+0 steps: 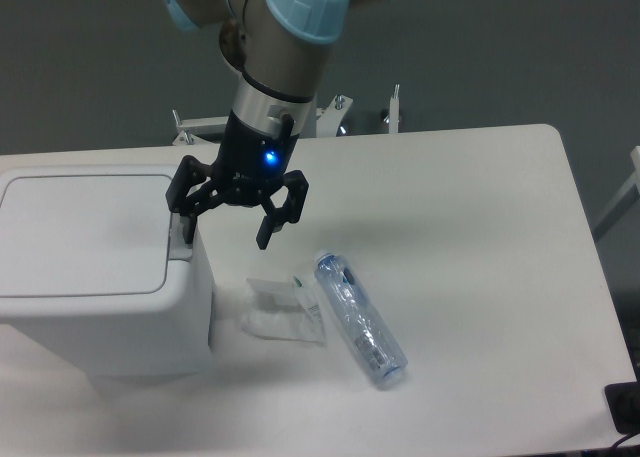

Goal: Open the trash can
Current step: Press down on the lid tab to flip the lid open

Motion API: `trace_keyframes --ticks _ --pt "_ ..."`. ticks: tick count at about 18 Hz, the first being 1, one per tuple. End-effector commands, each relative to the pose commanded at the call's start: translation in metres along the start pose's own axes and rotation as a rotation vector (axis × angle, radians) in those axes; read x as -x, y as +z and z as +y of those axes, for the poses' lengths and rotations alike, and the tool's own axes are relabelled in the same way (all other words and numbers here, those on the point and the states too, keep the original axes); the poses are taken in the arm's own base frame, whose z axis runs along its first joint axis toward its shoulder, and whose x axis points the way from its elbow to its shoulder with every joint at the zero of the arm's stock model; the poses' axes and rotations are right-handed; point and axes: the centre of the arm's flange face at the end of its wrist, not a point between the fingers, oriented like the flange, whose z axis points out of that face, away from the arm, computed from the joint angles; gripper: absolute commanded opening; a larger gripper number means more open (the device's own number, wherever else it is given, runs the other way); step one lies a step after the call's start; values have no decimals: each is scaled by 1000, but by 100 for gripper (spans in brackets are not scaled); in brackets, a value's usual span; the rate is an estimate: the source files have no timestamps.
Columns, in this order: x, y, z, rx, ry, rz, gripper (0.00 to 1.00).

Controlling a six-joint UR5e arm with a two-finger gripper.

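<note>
A white worktop (pixel 470 227) fills most of the view, smooth and matte, with a dark grey wall behind it. Nearest the camera, a crushed clear plastic bottle (pixel 360 319) lies on its side, and just beside it to the left sits a crumpled transparent wrapper (pixel 283 309). At the left edge of the worktop stands the trash can (pixel 100 277), its flat lid shut. It looks like stiff, smooth plastic, bulky yet probably light when empty, so a sideways shove could slide it; a downward press seems safer. The place to act is the grey push-tab (pixel 184 240) on the lid's right edge, a small target, and the rounded lid around it would give little purchase. Above that tab hangs the gripper (pixel 228 224), jaws spread wide and holding nothing, one finger right over the tab; whether it touches I cannot tell. At the far rim of the worktop, some metal brackets (pixel 335 117) poke up.
</note>
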Motion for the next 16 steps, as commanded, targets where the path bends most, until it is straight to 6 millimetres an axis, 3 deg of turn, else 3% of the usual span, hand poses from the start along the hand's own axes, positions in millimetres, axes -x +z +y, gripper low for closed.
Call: trace_keyframes --ticks 10,12,14,16 --pt "-1 -2 -1 -12 10 0 100" --pt "-11 -24 -14 -64 34 -2 100" --pt "-19 -64 -41 -154 84 -18 100" --pt "4 -112 -66 -247 95 -63 100"
